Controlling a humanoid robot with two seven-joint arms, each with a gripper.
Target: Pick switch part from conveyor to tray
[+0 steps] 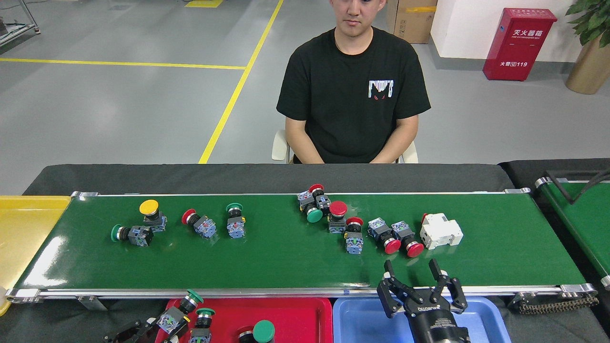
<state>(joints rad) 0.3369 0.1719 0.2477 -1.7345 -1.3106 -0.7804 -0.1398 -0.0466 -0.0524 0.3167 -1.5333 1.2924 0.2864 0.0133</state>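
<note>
Left end effector [159, 328] grasping green switch part [177, 312] above red tray [295, 314].
Right end effector [420, 282] released, over conveyor [286, 257] edge; red tray holds two green switches.

The left gripper [143, 331] is cut off by the bottom edge, so its fingers are hard to read around the green-capped switch [176, 314]. The red tray [295, 309] and blue tray [352, 314] are cut off there too, and the right gripper [421, 286] hides part of the blue one.

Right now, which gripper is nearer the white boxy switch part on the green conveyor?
Right. The right gripper hovers just in front of the white boxy switch part; the left gripper is far left, over the red tray.
</note>
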